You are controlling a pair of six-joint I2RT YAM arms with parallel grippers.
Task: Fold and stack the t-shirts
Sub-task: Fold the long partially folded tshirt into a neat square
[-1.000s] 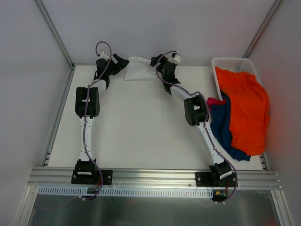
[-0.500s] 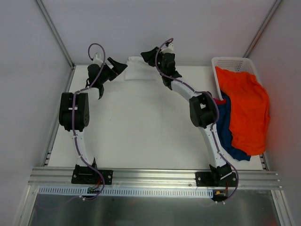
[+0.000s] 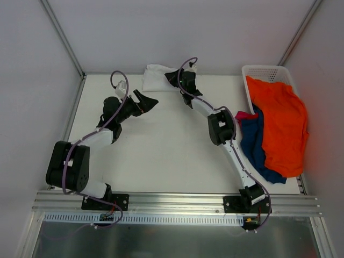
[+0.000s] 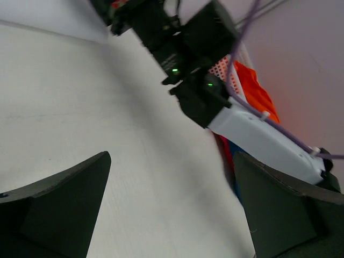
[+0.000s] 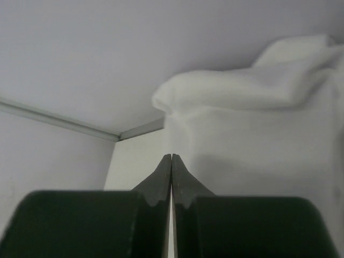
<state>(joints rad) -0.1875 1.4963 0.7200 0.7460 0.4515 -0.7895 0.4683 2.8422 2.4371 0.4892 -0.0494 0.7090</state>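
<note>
white t-shirt (image 3: 155,78) is found folded into a compact pad at the far edge of the surface (image 3: 161,150), against the back wall. its long axis is judged to run left to right along that wall; which way the collar points cannot be told. the right tool (image 3: 169,74) is set at the pad's right end, fingers closed tip to tip. in the right wrist view the cloth is seen just beyond the tips, with nothing seen pinched between them. the left tool (image 3: 149,98) is held wide open and empty, near the pad's near edge but apart from it. the right arm is judged the nearer. the orange t-shirt (image 3: 279,118), navy t-shirt (image 3: 257,148) and magenta t-shirt (image 3: 244,115) are heaped at the basket (image 3: 263,71), well apart.
</note>
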